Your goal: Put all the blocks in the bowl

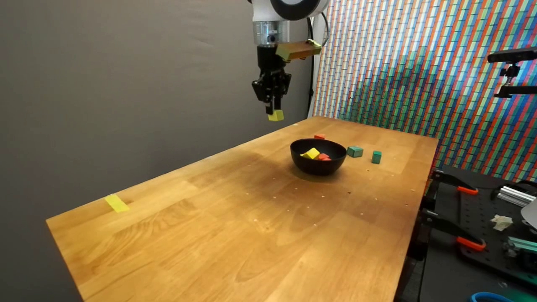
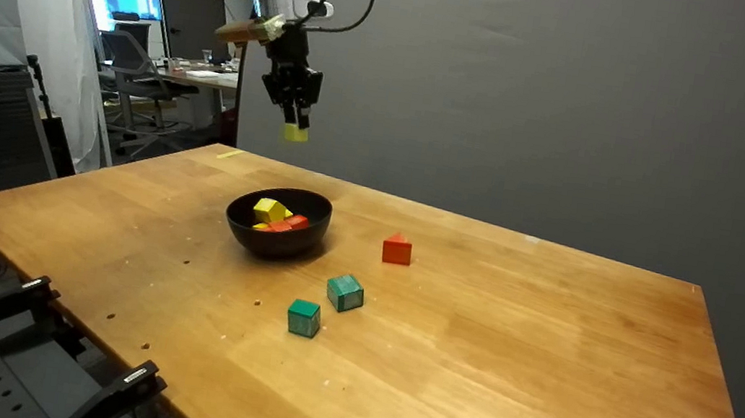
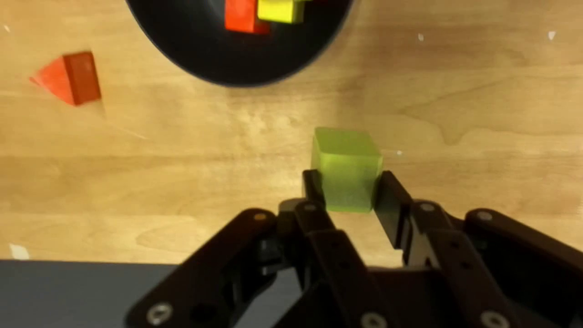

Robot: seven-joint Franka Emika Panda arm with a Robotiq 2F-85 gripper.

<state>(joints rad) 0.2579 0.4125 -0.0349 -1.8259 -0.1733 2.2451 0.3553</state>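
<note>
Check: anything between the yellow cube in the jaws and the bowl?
Nothing visible: open air separates the yellow cube, which seems to hang above rim height, from the black bowl. The red triangular prism stands to one side, off that path.

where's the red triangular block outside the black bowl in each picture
In an exterior view: red triangular block right of centre, partly hidden behind the round black bowl.
In an exterior view: red triangular block near centre, right of the bowl.
Wrist view: red triangular block upper left, left of the bowl.
Shared landmark: the bowl, cut off by the wrist view's top edge.
</note>
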